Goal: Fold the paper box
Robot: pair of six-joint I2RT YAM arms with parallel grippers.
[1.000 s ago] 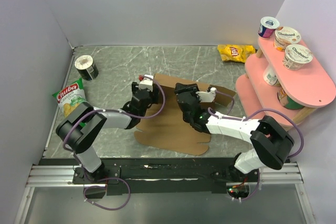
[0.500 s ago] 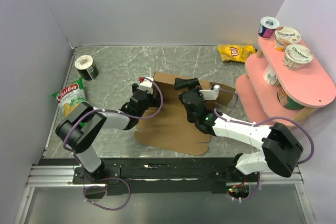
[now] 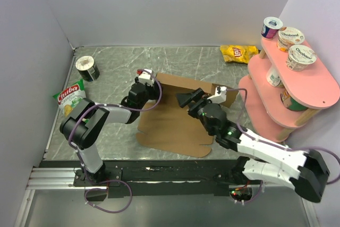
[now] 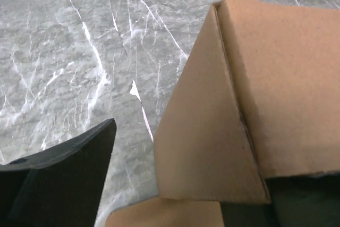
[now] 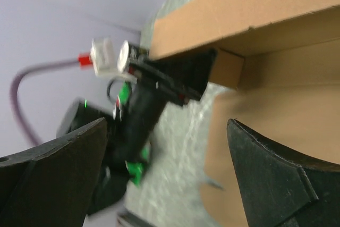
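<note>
Top view: brightly, evenly lit; shadows softened.
Right wrist view: smeared by motion.
Left wrist view: the paper box (image 4: 276, 78) is rendered sharp.

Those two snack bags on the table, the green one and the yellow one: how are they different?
The green-and-white crinkly snack bag lies near the left wall. The yellow crinkly snack bag lies at the far right, beside the pink three-tier stand. The green bag looks larger and points roughly away from the arms, while the yellow one lies crosswise. Both lie flat on the grey marbled table, clear of the cardboard.
</note>
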